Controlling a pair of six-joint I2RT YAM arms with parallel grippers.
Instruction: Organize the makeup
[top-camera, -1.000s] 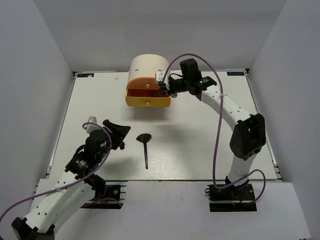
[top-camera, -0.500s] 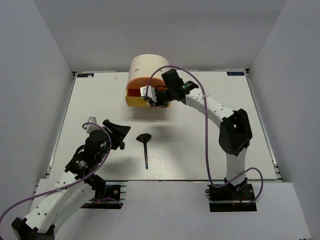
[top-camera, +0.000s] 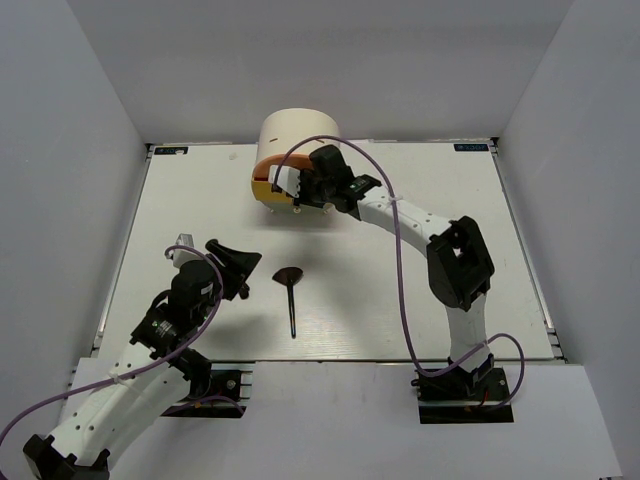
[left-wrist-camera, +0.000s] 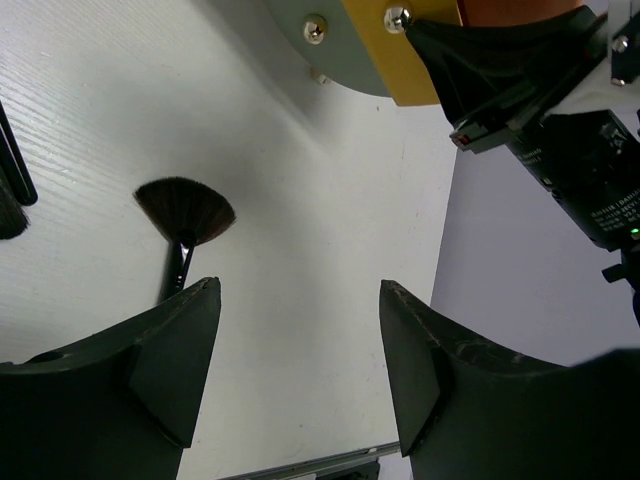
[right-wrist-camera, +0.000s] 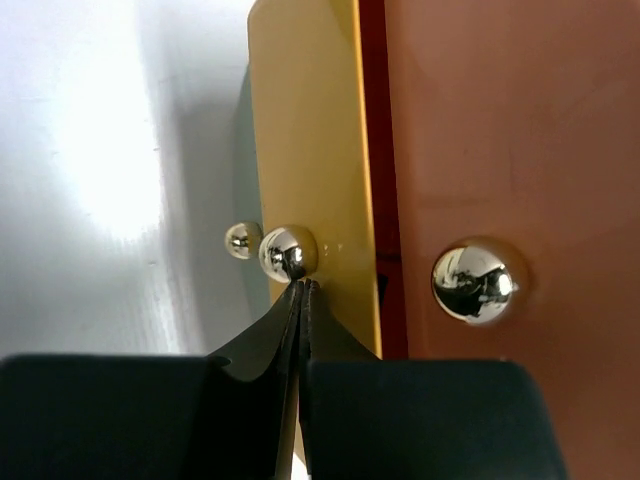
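Top: right claw (top-camera: 294, 189), tips together, sits at the yellow drawer (top-camera: 262, 191) of the round box (top-camera: 297, 130), 12 o'clock on the surface (top-camera: 420, 290). The left claw (top-camera: 233, 264) is apart and empty at 8 o'clock, and the fan brush (top-camera: 290, 296) lies loose near 6, so stowing it looks left to do. Left wrist shows the bristles at 10 o'clock; both wrists show the closed tips touching the drawer's knob (right-wrist-camera: 288, 252).

black fan brush (top-camera: 290, 300) | lying flat | bristles far, handle near
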